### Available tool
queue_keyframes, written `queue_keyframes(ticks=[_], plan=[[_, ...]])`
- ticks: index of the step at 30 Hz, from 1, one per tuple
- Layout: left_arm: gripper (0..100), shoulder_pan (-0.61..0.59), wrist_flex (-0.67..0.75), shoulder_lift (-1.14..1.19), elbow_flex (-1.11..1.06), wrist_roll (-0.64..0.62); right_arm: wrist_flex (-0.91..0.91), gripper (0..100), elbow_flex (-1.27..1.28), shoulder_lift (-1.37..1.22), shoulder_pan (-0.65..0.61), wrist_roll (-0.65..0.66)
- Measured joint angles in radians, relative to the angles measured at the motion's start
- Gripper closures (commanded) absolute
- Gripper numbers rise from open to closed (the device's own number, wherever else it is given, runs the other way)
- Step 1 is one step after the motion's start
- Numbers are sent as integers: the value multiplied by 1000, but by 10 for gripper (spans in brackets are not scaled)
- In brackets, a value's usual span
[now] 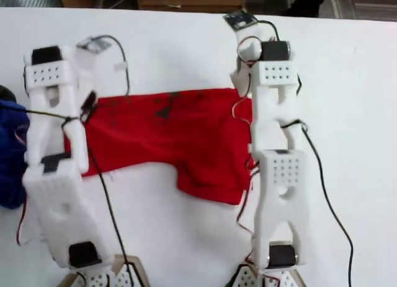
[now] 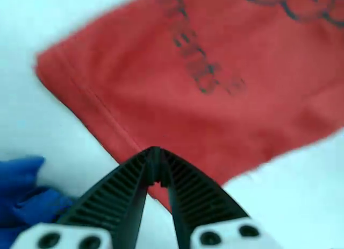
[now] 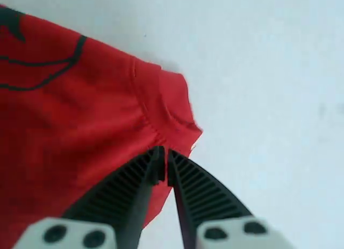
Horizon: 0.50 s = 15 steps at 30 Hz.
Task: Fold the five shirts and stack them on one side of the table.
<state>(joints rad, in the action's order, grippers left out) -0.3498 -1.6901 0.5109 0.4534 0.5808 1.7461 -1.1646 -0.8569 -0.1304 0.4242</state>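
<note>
**Two-arm folding station, seen from above and from both wrists.** One red shirt [image 1: 167,132] of soft fabric with dark print lies spread on the white table [image 1: 347,82], spanning the space between the two white plastic arms. One lobe of it points toward the arm bases, close to the right arm [image 1: 279,169]. One blue garment [image 1: 11,150], a crumpled bundle of fabric, sits at the table's left margin just beside the left arm [image 1: 56,175] and apart from the red shirt.

There are two grippers, each with a pair of black ribbed jaws.

- **Left gripper** [image 2: 155,157]: the jaws are brought together until the tips meet. They hover empty over the hemmed edge of the red shirt near one of its corners, and a sliver of red cloth shows between them. The blue garment lies close by on the bare tabletop.
- **Right gripper** [image 3: 163,162]: the jaws are closed to a narrow slit, hovering empty over a puckered seam at another corner of the same shirt. The fabric bunches just ahead of the tips.

One thin black cable [image 1: 322,194] trails over the table beside the right arm.
</note>
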Motion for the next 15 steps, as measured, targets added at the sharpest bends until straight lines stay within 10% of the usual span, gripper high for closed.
queue_keyframes(ticks=[6,15], plan=[[976,-57,336,-235,-635,74,-137,978,663,402,-81,0],[976,-127,440,-249,-738,150,-562,978,1510,695,-115,0]])
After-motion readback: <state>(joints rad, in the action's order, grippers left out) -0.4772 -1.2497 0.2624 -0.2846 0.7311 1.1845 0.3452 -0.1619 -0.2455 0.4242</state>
